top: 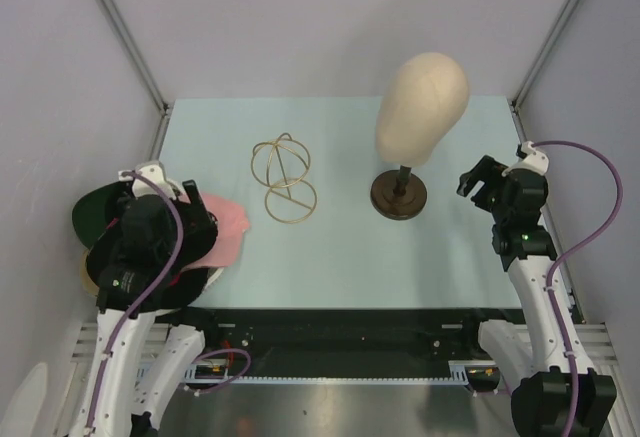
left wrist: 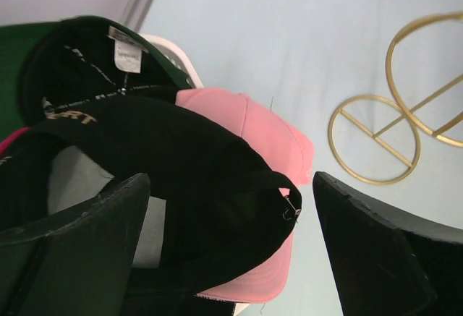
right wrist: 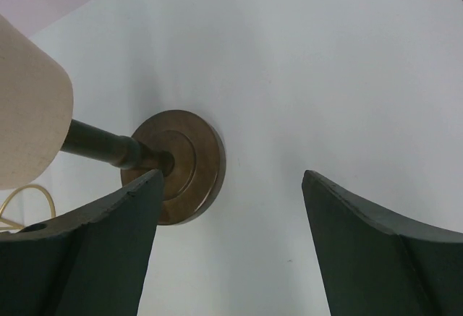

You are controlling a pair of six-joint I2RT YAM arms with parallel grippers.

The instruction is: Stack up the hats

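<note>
Where the hats lie, at the lower left of the overhead view, they form a loose heap at the left edge of the desk (top: 400, 257). A black cap (left wrist: 181, 157) with gold lettering on its inner band sits uppermost, its back strap and small metal buckle facing the left wrist camera. A light pink cap (top: 232, 225) lies under it and juts out to the right. Behind them a dark green cap (top: 95, 207) lies with its dark lining and white label showing. A sliver of magenta (left wrist: 10, 139) shows at the left border of the wrist view, and a tan edge (top: 88, 275) peeks out at the bottom left of the heap.

The left hand (left wrist: 228, 182) hovers over the heap with its fingers spread wide, the black cap's strap lying between them; whether either finger touches the fabric cannot be told.

Right of the heap, a gold wire stand rests on the desk. Further right stands a beige mannequin head (top: 425, 107) on a dark post with a round brown base (top: 399, 195).

The right hand (top: 480, 182) is near that base, on its right side, fingers spread and gripping nothing, bare desk between them.
</note>
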